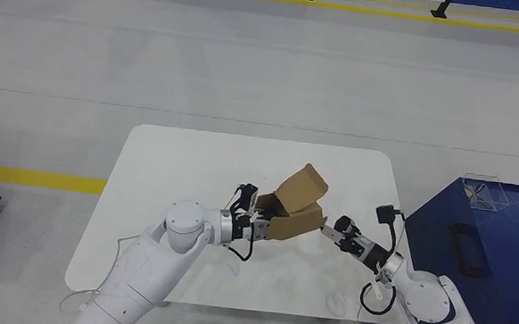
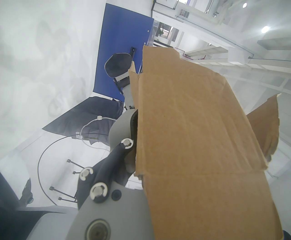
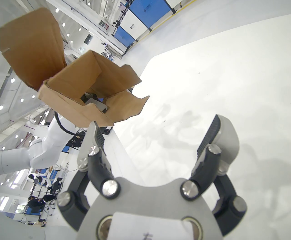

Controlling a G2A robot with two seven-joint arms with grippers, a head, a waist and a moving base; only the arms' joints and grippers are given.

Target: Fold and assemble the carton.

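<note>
A brown carton is held above the white table, partly unfolded, with its flaps standing open. My left gripper is shut on one carton wall at the carton's left end. One of its fingers lies against the cardboard panel, and the other is hidden behind it. My right gripper stands open at the carton's right end. One of its fingers sits just under the carton's lower corner flap. Nothing is between the right fingers.
A dark blue bin stands beside the table on the right, with a small clear container on its top. The table's far half and left side are bare. Pale floor with a yellow line surrounds the table.
</note>
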